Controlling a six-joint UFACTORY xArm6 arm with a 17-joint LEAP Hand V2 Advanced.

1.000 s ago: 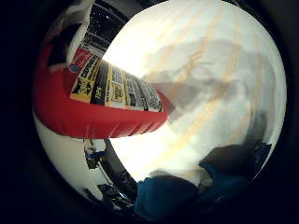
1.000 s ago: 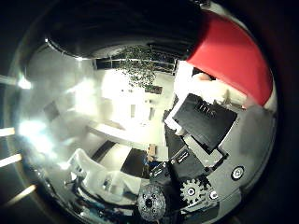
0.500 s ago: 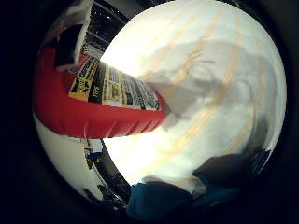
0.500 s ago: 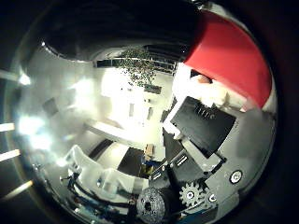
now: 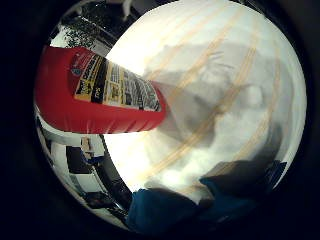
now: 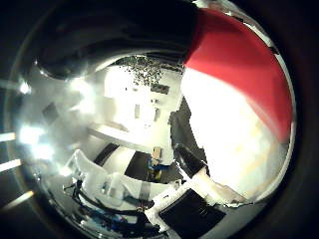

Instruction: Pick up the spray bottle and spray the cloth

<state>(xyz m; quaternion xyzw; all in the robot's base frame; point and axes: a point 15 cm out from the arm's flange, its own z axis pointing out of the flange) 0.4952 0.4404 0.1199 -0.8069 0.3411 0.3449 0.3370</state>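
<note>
The red spray bottle (image 5: 100, 100) with its printed label fills much of the little finger side view, close against the palm and standing on the table. Its red body (image 6: 234, 64) and dark upper part (image 6: 114, 35) also arch across the thumb side view. A white and black part of my right hand (image 6: 192, 216) shows beside the bottle, and the hand is open. The blue cloth (image 5: 160, 212) lies crumpled on the white table (image 5: 210, 60), below the bottle and near the table's edge. A grey shadow of hand and bottle (image 5: 210, 110) falls on the table between them.
The table carries faint yellow stripes. Beyond its edge lies the room's floor with dark and light patches (image 5: 80, 170). White furniture (image 6: 94, 174) and a leafy plant (image 6: 144, 69) stand further off in the room.
Both views have shifted, so the hand has opened and moved relative to the bottle. The bottle still stands on the table, more of the cloth shows, and the table has come into the thumb side view.
</note>
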